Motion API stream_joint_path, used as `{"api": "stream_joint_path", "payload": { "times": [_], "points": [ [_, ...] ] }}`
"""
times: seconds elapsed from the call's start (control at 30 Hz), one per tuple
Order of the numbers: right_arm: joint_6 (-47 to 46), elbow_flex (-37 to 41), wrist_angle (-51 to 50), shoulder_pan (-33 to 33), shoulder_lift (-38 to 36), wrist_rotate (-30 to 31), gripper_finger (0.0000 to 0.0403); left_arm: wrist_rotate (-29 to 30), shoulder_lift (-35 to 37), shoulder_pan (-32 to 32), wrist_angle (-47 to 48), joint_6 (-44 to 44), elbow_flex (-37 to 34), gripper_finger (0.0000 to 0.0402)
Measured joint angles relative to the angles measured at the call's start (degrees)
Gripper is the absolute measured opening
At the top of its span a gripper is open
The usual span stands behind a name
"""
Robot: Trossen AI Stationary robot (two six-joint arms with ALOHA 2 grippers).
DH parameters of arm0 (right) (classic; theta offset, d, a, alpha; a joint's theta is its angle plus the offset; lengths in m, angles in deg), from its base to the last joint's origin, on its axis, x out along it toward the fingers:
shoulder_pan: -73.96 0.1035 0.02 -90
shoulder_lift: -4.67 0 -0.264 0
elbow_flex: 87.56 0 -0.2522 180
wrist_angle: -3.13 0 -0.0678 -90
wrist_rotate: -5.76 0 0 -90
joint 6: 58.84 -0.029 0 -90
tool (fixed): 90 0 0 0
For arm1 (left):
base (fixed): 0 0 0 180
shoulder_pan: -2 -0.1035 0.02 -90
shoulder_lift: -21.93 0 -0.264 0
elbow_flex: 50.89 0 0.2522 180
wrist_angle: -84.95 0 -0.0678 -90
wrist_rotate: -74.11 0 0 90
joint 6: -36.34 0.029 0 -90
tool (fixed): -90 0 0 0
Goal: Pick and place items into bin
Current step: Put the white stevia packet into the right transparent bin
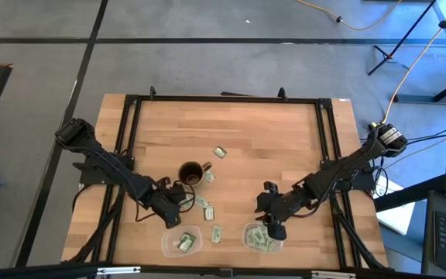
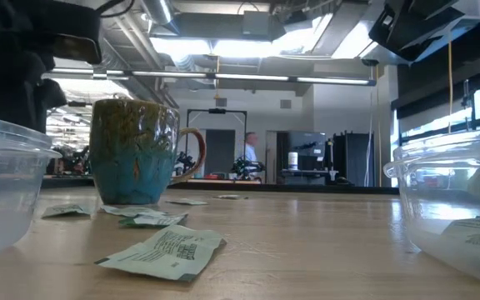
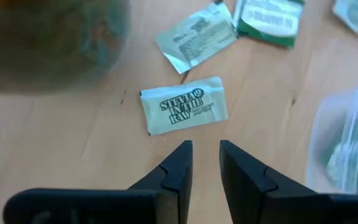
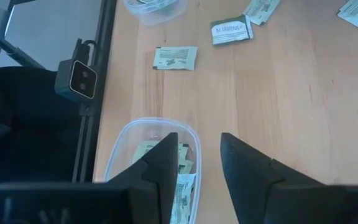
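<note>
Several pale green and white packets lie flat on the wooden table: one (image 3: 184, 106) just ahead of my left gripper (image 3: 205, 146), others near the brown mug (image 1: 192, 172) and between the two clear bins. My left gripper (image 1: 173, 205) hovers open and empty beside the mug, above the left bin's (image 1: 181, 241) far side. My right gripper (image 4: 197, 140) is open and empty over the right bin (image 4: 123, 146), which holds several packets (image 4: 182, 186). In the low view a packet (image 2: 165, 250) lies in front of the mug (image 2: 136, 150).
A black metal frame (image 1: 130, 105) runs around the tabletop. The mug stands close to my left arm. Two clear plastic bins sit at the near edge (image 2: 7, 192) (image 2: 457, 200). Bare wood spreads over the table's far half. A person stands far off in the room (image 2: 250, 154).
</note>
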Motion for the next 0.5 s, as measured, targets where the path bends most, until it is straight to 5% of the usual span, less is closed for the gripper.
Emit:
{"api": "stream_joint_path", "payload": {
  "times": [0.5],
  "points": [
    [1.29, 0.42, -0.57, 0.0, 0.04, -0.02, 0.0124, 10.22, -3.86, 2.73, -1.85, -8.18, 0.01, 0.0074]
  ]
}}
